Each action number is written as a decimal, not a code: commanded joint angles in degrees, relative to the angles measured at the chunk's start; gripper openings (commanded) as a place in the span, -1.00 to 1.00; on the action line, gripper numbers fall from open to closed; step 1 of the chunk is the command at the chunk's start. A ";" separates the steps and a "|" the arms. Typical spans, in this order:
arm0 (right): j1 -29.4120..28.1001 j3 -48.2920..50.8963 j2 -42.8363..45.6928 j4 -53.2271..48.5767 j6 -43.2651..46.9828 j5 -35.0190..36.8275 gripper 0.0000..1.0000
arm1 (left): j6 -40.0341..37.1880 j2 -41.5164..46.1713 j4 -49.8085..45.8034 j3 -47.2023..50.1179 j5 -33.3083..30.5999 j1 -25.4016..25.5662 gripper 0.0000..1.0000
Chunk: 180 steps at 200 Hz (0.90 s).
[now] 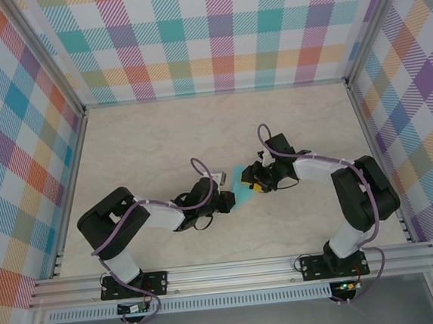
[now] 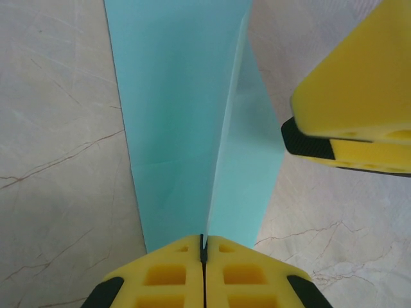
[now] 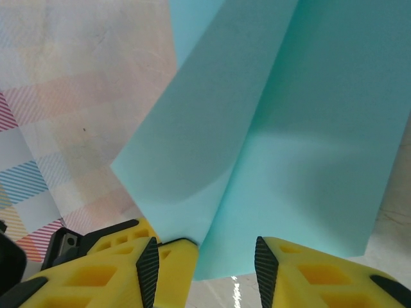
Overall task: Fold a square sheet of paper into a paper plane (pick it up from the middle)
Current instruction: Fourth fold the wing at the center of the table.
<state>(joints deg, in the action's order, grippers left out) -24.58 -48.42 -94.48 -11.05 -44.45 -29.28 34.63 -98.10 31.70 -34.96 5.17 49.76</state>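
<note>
Mid-table, between the two arms, a narrow turquoise paper plane (image 1: 238, 178) with a central crease sat over the pale marbled tabletop (image 1: 138, 138). Left gripper (image 2: 203, 242) was clenched on its near end, crease caught between the yellow pads (image 2: 168, 277); far tip cut off at the top of the left wrist view. Right gripper (image 3: 204, 255) stood released, jaws apart astride the paper's lower edge; contact with either pad hard to make out. From above, both grippers hid much of the paper
</note>
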 commanded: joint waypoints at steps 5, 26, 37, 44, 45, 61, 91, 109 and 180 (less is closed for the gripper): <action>-0.04 -0.62 -1.67 1.78 0.77 -1.51 -0.06 | 2.44 0.42 1.07 0.51 1.10 0.17 -0.89; -0.12 -1.22 -2.78 2.18 0.73 -1.46 -0.06 | 3.74 0.24 1.36 0.46 1.35 0.18 -0.89; -0.17 -1.66 -3.53 2.04 0.92 -1.46 -0.06 | 4.34 -0.04 1.16 0.03 1.67 0.25 -0.89; -0.20 -1.83 -3.86 1.93 0.93 -1.33 -0.07 | 4.66 -0.23 1.12 0.01 1.66 0.21 -0.90; -0.21 -1.84 -3.95 1.92 0.94 -1.36 -0.07 | 4.70 -0.19 1.15 0.04 1.67 0.19 -0.90; -0.25 -2.11 -4.56 1.83 1.20 -1.22 -0.08 | 5.22 -0.41 1.25 0.06 1.49 0.17 -0.90; -0.21 -2.64 -5.61 1.91 1.63 -1.29 -0.08 | 5.74 -0.90 1.27 -0.08 1.98 0.20 -0.90; -0.29 -2.97 -6.31 1.82 1.85 -1.34 -0.08 | 5.85 -1.24 1.36 -0.19 2.29 0.17 -0.90; -0.47 -3.76 -7.86 -0.73 2.57 0.90 -0.10 | 7.29 -2.51 -0.65 -1.60 3.34 0.08 -0.90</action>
<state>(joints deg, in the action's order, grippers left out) -24.73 -50.50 -100.84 -10.09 -43.86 -29.39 40.77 -99.77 31.64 -35.35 7.51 49.74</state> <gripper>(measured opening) 0.458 0.052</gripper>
